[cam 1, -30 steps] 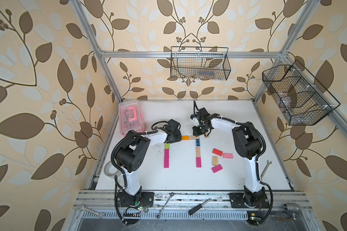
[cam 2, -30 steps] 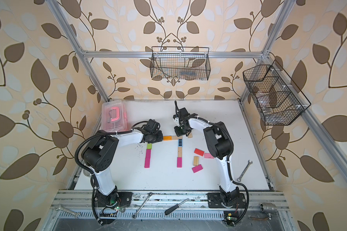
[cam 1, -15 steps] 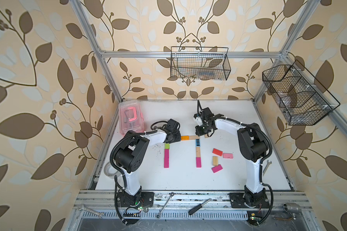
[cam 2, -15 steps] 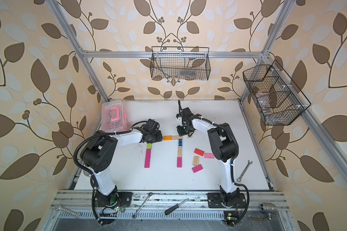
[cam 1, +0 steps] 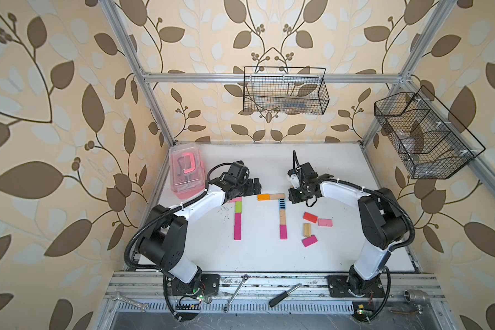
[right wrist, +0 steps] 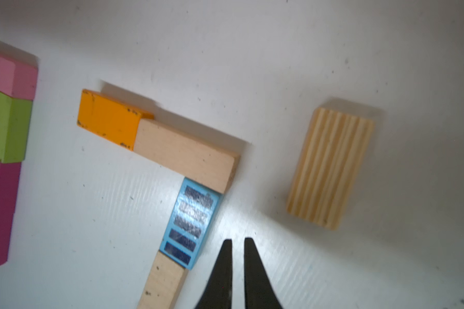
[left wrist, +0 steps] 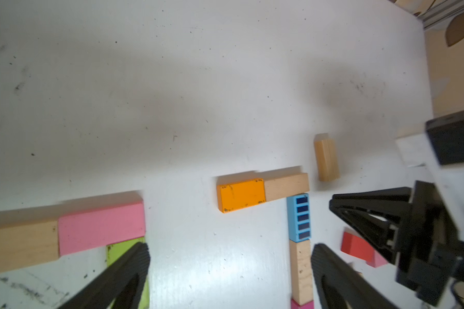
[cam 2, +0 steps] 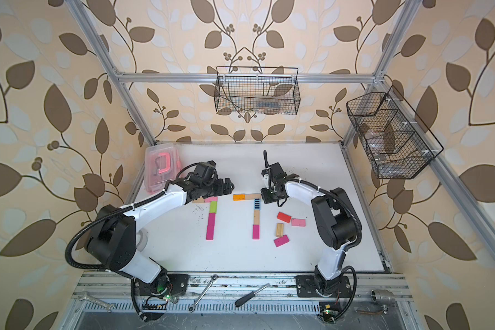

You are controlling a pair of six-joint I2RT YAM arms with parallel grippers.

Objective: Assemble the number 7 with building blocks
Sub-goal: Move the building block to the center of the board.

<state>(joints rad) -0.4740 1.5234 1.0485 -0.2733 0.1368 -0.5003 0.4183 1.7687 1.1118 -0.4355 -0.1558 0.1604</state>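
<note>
Right fingers [right wrist: 223, 278] — just beside blue block [right wrist: 190, 222]

Flat building blocks [cam 1: 282, 220] form two 7 shapes in the middle of the worktop [cam 1: 257, 257], bars toward the far edge. Four loose blocks [cam 1: 310, 217] lie flat nearer the right edge.

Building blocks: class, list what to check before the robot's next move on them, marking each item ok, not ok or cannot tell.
1. Left claw wide open and empty: ok.
2. Right claw empty, tips only slightly apart: ok.
3. Orange block touches the plain wood block to form the top bar: ok.
4. Blue striped block meets the underside of that bar at its end: ok.
5. Stem runs in line down to the magenta block: ok.
6. Ribbed wood block lies apart from the figure: ok.
</note>
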